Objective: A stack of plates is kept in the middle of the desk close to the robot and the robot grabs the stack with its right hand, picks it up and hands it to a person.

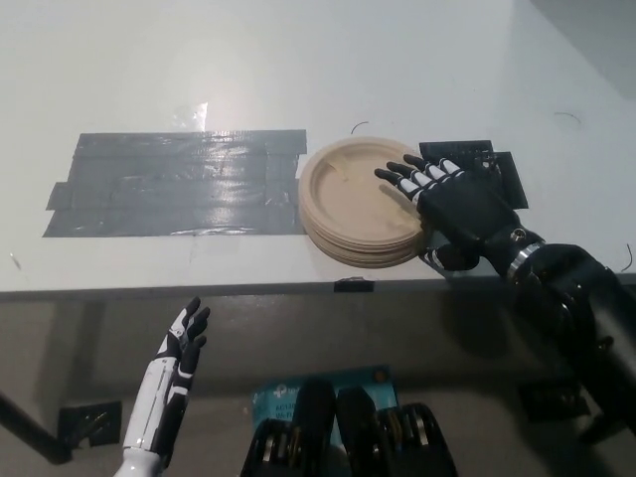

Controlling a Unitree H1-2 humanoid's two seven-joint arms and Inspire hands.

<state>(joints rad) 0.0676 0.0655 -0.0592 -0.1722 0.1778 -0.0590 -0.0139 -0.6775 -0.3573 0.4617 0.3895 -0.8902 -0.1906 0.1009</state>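
The stack of plates (360,202) lies flat on the white desk (298,60), open faces up, close to the desk's near edge and about midway along it. The plates are round, so the stack has no long axis and no pointing direction; the lower plates show as offset rims along its near side, so the stack is slightly uneven. The right hand (449,204) is at the stack's right side, palm down, fingers (402,180) apart and spread over the right part of the top plate, the thumb lower, at the stack's near right rim. Whether the fingers touch the top plate cannot be told, and the hand has not closed around the stack. The black forearm runs from the hand toward the lower right, passing beyond the desk's near edge. To the left of the stack, touching or just meeting its left rim, a wide patch of grey tape (174,184) is stuck flat to the desk. To the right of the stack, partly under the right hand, lies a dark flat patch (492,164). A small dark tab (353,285) sits on the desk's edge just in front of the stack. Nothing stands on the plates. The left hand (177,353) is held above desk height, in front of the desk's near edge and well left of the stack, fingers extended and apart, holding nothing.
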